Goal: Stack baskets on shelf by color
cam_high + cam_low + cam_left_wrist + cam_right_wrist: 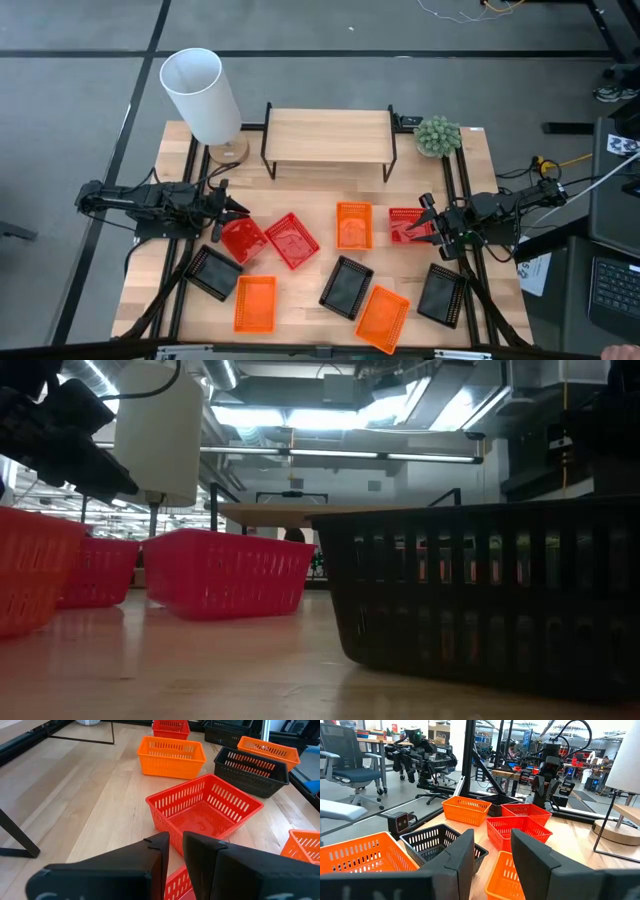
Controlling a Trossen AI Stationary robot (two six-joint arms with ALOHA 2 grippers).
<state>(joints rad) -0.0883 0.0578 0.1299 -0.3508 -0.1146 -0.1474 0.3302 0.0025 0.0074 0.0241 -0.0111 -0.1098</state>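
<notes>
Nine baskets lie scattered on the tabletop in front of the bare shelf [328, 135]. The red ones [243, 240] [292, 240] [408, 225] are nearest the shelf, beside an orange one [354, 225]. Two more orange [255, 303] [382, 318] and three black [212, 272] [346, 287] [443, 294] sit nearer the front. My left gripper [238, 210] [175, 847] hovers at the leftmost red basket's far rim, open by a narrow gap with nothing in it. My right gripper [424, 222] [492, 845] hovers open at the rightmost red basket.
A white lamp [203, 95] on a round wooden base stands left of the shelf, and a small green plant [438, 136] right of it. Black rails run along both sides of the table. In the low view a black basket [480, 600] fills the right foreground.
</notes>
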